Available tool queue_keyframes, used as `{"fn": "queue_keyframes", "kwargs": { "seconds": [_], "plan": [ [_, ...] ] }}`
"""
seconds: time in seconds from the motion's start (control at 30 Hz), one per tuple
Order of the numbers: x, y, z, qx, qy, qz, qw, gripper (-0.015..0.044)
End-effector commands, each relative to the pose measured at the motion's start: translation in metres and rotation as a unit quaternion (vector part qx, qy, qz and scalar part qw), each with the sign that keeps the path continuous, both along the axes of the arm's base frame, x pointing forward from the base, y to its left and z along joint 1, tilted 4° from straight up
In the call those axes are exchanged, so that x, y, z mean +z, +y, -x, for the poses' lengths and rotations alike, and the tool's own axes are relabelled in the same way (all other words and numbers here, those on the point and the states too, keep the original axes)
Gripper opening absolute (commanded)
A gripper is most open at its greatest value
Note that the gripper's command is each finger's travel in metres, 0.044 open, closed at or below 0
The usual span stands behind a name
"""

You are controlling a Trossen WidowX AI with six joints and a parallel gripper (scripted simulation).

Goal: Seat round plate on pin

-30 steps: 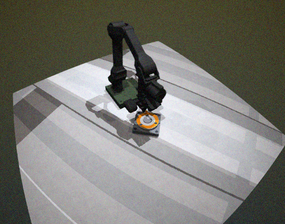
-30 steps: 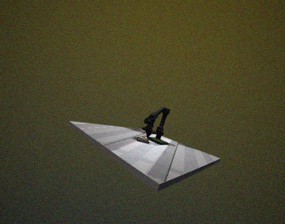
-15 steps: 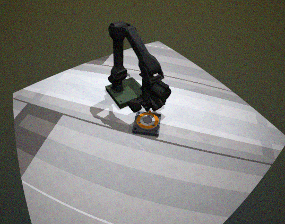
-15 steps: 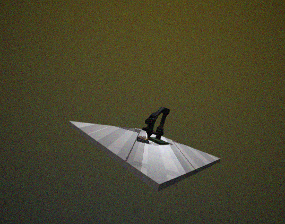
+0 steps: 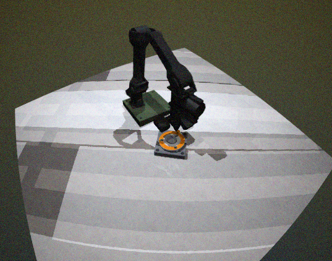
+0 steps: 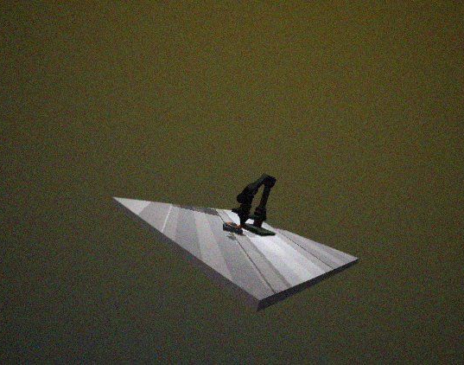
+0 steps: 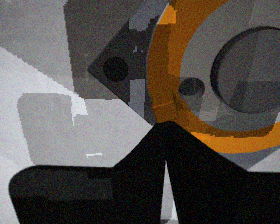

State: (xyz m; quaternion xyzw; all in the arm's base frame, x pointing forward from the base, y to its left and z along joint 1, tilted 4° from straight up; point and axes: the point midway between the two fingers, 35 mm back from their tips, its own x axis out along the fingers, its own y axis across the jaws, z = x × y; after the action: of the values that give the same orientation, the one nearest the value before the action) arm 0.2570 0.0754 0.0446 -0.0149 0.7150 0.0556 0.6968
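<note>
The round plate is a flat ring with an orange band round its rim and a grey inner face. It sits around a grey post at its middle, on a square grey base with dark holes at its corners. The base lies on the grey-striped worktop, just near of the arm's green mounting block.

In the wrist view the plate's orange band curves across the upper right. A small dark round hole shows in the grey face just inside the band, and the post's large dark round lies to the right of it. Whether the pin is inside that hole cannot be told. A short orange tab sticks out from the plate's far right edge in the top view. One corner of the base, with its dark hole, shows to the left of the band.

The fingers are closed tight, with only a thin slit between them, and nothing is held in them. The gripper points down at the far right edge of the plate. Its tip sits right at the orange tab; whether it presses on the tab cannot be told for sure. In the wrist view the tip overlaps the band's near edge, with the small hole just beyond it.

In the exterior view the arm and plate are too small for detail.
</note>
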Motion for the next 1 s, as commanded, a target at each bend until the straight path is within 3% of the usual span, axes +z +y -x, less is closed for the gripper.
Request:
{"fn": "queue_keyframes", "kwargs": {
  "seconds": [0.0,0.97],
  "plan": [
    [0.001,0.003,-0.006,-0.002,-0.003,-0.002,1.000,0.0000],
    [0.005,0.011,-0.037,-0.002,-0.004,-0.002,1.000,0.0000]
  ]
}}
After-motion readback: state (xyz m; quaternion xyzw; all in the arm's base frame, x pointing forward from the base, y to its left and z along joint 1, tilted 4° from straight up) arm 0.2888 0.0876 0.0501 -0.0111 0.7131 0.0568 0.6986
